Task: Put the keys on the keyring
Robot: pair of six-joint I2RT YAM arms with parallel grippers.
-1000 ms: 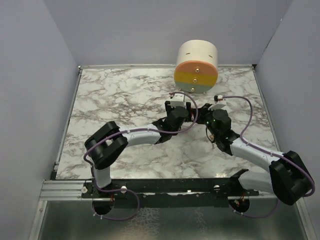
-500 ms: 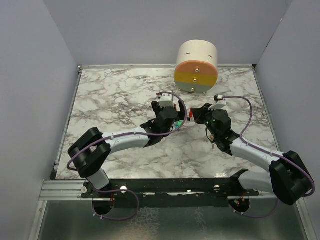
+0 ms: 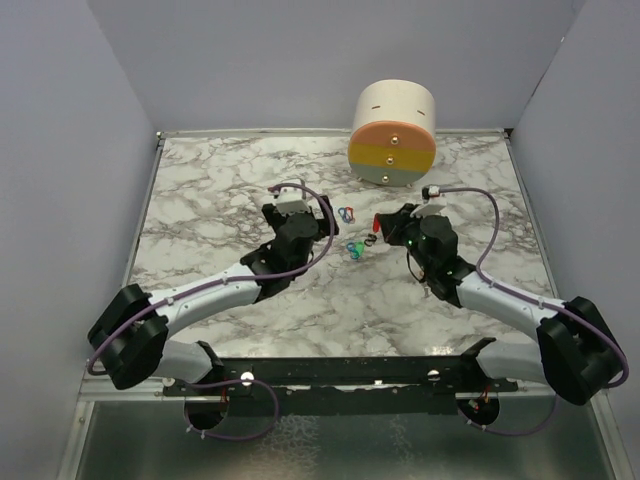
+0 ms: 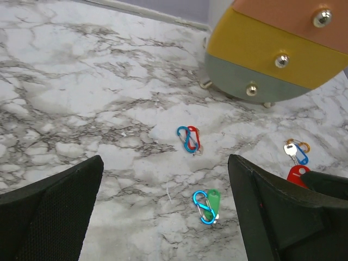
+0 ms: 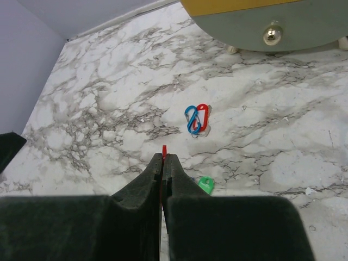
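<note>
The marble table (image 3: 200,200) has a low raised rim (image 3: 330,131) at the far side and along both sides, and plain grey walls stand close behind it. A wide stretch of marble lies between the left arm and the left rim, while the small things lie together in the middle, in the space between the two grippers. The left gripper (image 4: 164,163) hangs over the table with its jaws spread wide and nothing between them. The right gripper (image 5: 163,157) has its fingers pressed together, pinching the red key (image 4: 297,175) by its thin edge; I cannot tell if this key is lifted from the marble. Just beside it lies a silver key (image 4: 291,148) with a blue and an orange loop. The green key (image 4: 213,198) lies flat on the marble, touching a blue clip (image 4: 202,205). A little farther off lies a pair of blue and red clips (image 4: 188,139), side by side. At the far rim stands a round drawer unit (image 3: 393,135) on small feet, with an orange, a yellow and a grey drawer, each with a metal knob. All three are closed, so their content is hidden.
</note>
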